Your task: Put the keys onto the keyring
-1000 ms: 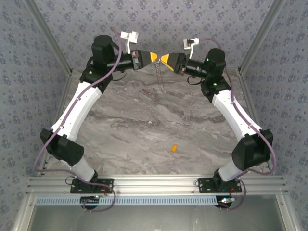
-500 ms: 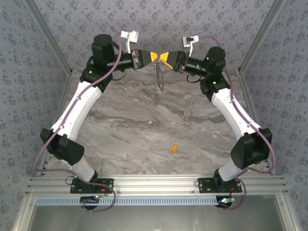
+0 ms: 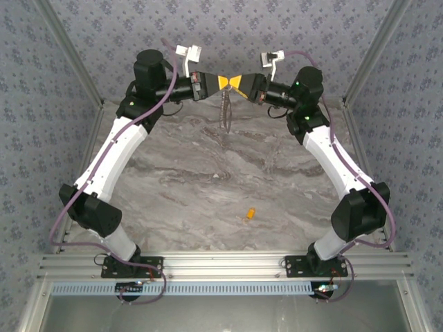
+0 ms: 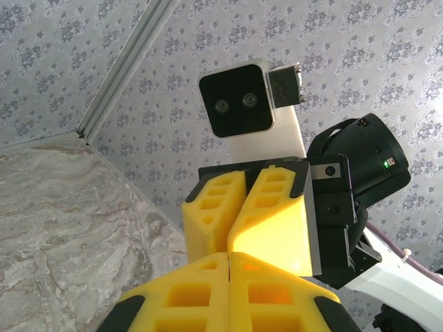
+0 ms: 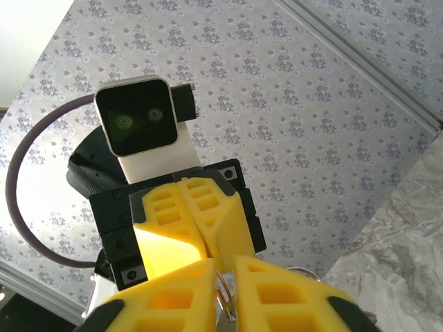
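Observation:
Both grippers meet tip to tip in the air above the table's far edge. My left gripper (image 3: 225,82) (image 4: 229,257) is shut on the top of the keyring (image 3: 225,111), whose grey chain hangs down below the tips. My right gripper (image 3: 234,82) (image 5: 225,266) faces it, its yellow fingers closing on the thin metal loop of the keyring (image 5: 227,294), which lies in the narrow gap between them. The keys, one small yellow-orange piece (image 3: 250,214), lie on the marble table nearer the arm bases, far from both grippers.
The grey marble tabletop (image 3: 208,166) is bounded by patterned walls and slanted aluminium posts (image 3: 69,55) on both sides. An aluminium rail (image 3: 221,263) carries the arm bases at the near edge.
My right gripper has nearly closed its fingers. The hanging chain has swung slightly left. The piece on the table has not moved.

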Tool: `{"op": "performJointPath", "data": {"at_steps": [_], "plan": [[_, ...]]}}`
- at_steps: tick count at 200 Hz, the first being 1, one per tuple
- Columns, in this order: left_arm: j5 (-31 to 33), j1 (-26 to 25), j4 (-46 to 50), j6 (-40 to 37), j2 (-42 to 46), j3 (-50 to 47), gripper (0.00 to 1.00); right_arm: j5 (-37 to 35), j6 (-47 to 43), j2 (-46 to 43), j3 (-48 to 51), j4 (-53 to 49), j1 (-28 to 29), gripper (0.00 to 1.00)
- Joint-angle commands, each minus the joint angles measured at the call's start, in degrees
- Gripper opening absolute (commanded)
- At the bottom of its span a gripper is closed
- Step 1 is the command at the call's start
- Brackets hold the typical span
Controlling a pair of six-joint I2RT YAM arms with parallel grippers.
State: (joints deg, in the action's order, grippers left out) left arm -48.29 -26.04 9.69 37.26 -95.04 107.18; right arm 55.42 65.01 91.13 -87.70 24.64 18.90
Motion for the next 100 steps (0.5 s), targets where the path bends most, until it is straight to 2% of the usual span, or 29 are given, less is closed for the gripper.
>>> {"op": "performJointPath", "data": {"at_steps": [1, 18, 51, 100], "plan": [[-0.8, -0.4, -3.0, 0.8, -0.3, 2.3, 0.00, 1.2, 0.3, 0.4, -1.4, 1.6, 0.3, 0.10], [-1.0, -0.4, -3.2, 0.9, -0.4, 2.4, 0.00, 1.5, 0.8, 0.5, -1.5, 2.4, 0.4, 0.06], [-1.0, -0.4, -3.4, 1.1, -0.4, 2.4, 0.00, 2.2, 1.6, 0.8, -1.8, 3.4, 0.7, 0.10], [-1.0, -0.6, -3.5, 1.3, -0.4, 2.4, 0.00, 2.5, 1.4, 0.9, -2.1, 3.0, 1.1, 0.09]]}}
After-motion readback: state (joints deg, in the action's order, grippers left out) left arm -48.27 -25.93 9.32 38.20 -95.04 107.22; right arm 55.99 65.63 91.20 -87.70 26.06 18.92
